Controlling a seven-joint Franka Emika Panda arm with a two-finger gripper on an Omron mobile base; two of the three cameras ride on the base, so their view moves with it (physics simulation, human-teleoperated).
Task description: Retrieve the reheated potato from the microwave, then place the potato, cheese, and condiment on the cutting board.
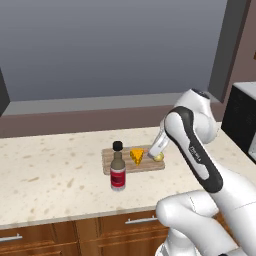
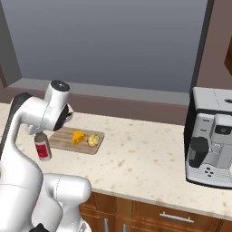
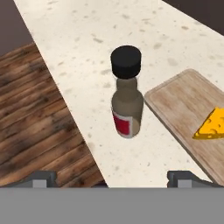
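One black-capped condiment [image 3: 127,98] stands upright beside the cutting board [image 3: 183,103].

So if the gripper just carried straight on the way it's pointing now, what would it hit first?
Most likely the condiment bottle: it stands centred ahead of the open gripper, upright on the counter beside the cutting board. Depth is hard to judge.

No text can be read except "FRANKA" on the arm; the bottle [image 3: 127,98] ahead of the hand [image 3: 112,177] bears a plain red label (no lettering).
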